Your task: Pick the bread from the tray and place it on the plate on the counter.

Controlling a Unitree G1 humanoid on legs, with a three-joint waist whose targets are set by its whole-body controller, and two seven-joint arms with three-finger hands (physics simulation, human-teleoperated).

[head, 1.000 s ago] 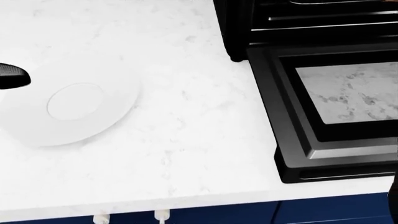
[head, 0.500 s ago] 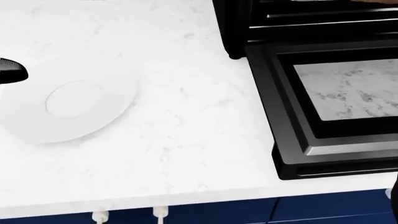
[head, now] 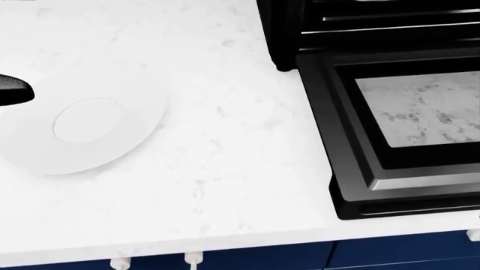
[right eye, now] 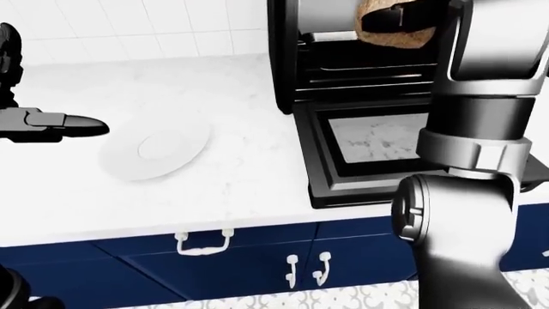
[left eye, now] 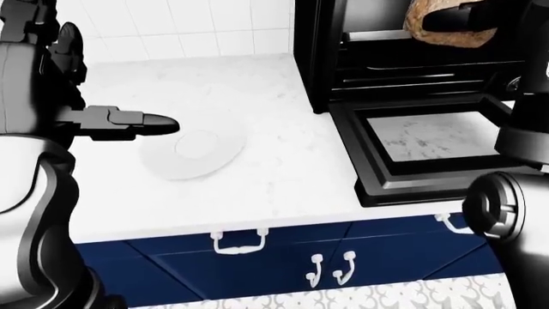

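In the left-eye view the bread (left eye: pixel 446 22) sits at the top right, up in the mouth of the black toaster oven (left eye: pixel 394 58), with a dark finger of the right hand (left eye: pixel 459 22) lying across it. The fingers appear to be closed round the loaf, which looks lifted clear of the rack, probably so it can be carried leftward. The white plate (left eye: pixel 193 151) lies on the marble counter (left eye: pixel 275 180), well to the left of the oven. The left hand (left eye: pixel 129 123) reaches in from the left and hovers over the plate's left edge; only a straight finger shows, so whether that hand is spread or closed cannot be told. The oven door (left eye: pixel 420 154) is folded down flat onto the counter, jutting toward the near edge. Blue cabinet drawers (left eye: pixel 257 257) with white handles run below.

The head view looks straight down. The plate (head: pixel 83 126) is bare, a tip of the left hand (head: pixel 15 90) shows at the far left, and the open door (head: pixel 398 129) fills the right. Neither bread nor right hand appears here.

In the right-eye view the robot's right arm (right eye: pixel 468 161) rises large on the right and hides part of the oven. The bread (right eye: pixel 394 26) is at the top, gripped by the right hand (right eye: pixel 390 20); no tray can be made out beneath it. Judged from this, the path to the plate (right eye: pixel 154 151) crosses open counter, but the oven's left wall and the lowered door lie beside the loaf, and the left hand over the plate may crowd the landing spot.
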